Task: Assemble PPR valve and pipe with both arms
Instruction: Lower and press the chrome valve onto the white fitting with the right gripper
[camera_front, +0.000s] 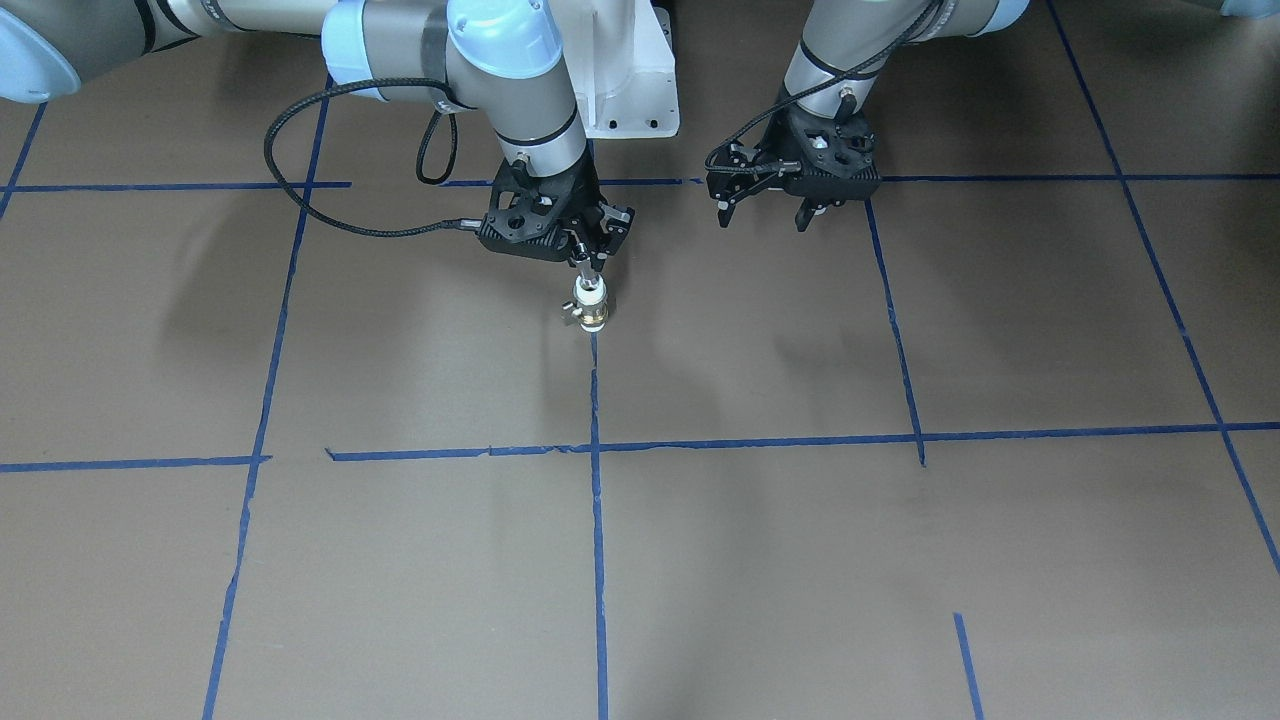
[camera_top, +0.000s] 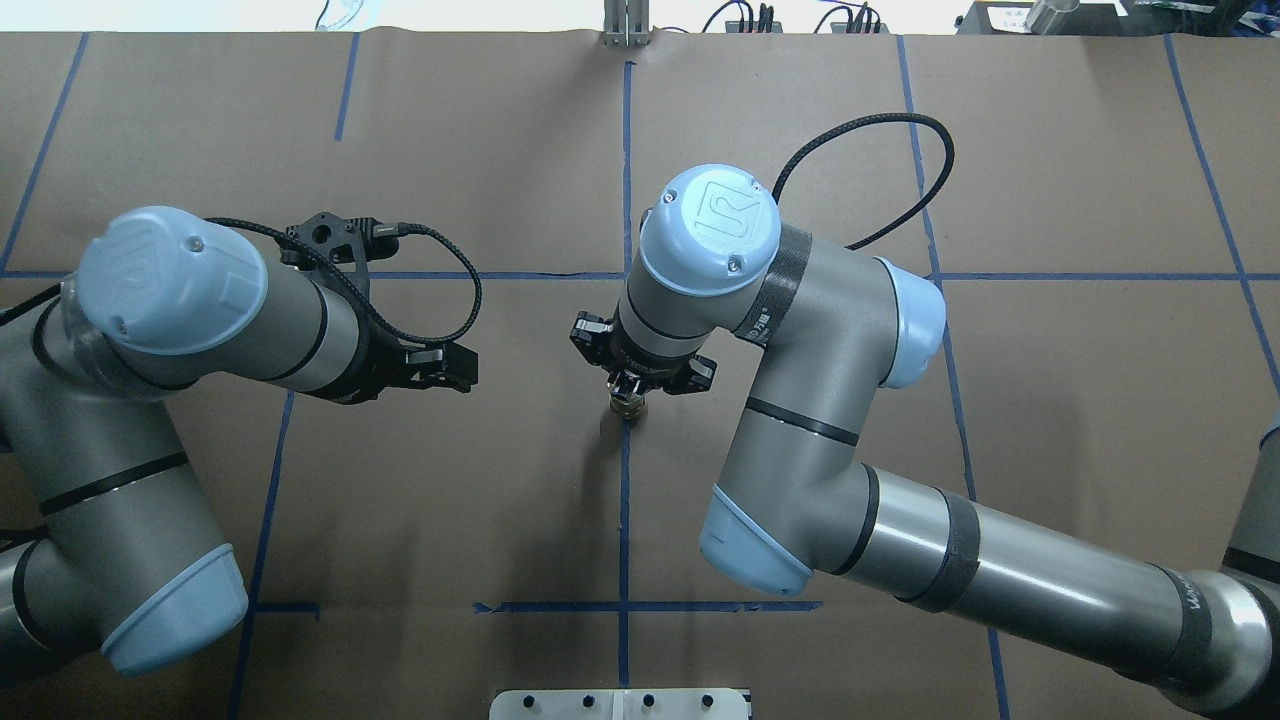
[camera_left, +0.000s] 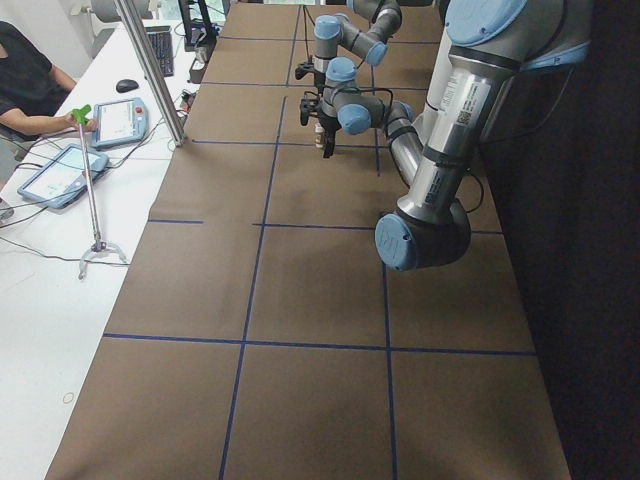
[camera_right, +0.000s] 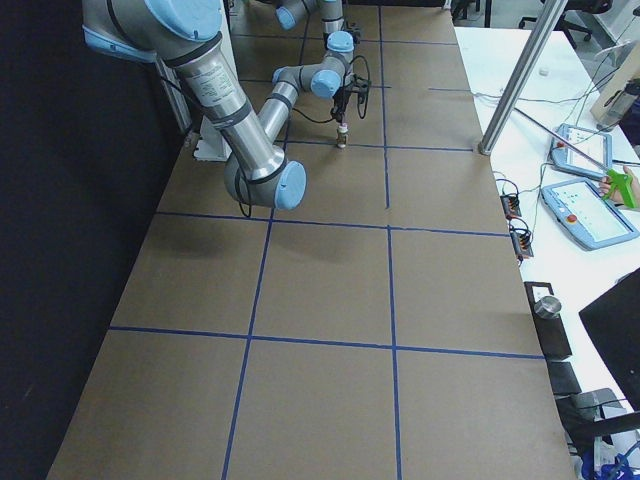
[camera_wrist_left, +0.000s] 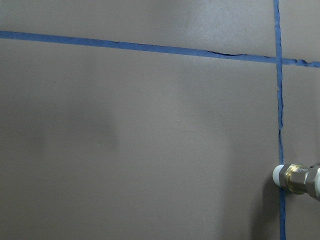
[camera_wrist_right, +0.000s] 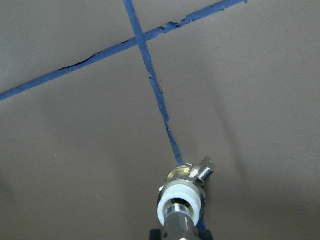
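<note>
The PPR valve (camera_front: 591, 306) stands upright on the blue centre tape line, white collar up, brass body and side stub below. The silver pipe (camera_front: 583, 272) sits in its collar, pointing straight up. My right gripper (camera_front: 587, 262) is shut on the pipe from above. The right wrist view looks down the pipe (camera_wrist_right: 180, 222) into the valve (camera_wrist_right: 183, 189). The valve also shows in the overhead view (camera_top: 628, 405), under my right gripper (camera_top: 630, 388). My left gripper (camera_front: 762, 215) is open and empty, off to the valve's side. The left wrist view catches the valve (camera_wrist_left: 298, 179) at its right edge.
The table (camera_front: 800, 560) is covered in brown paper with a blue tape grid. The robot's white base plate (camera_front: 640, 90) stands behind the grippers. Side tables with tablets (camera_left: 122, 118) and an operator lie beyond the far edge.
</note>
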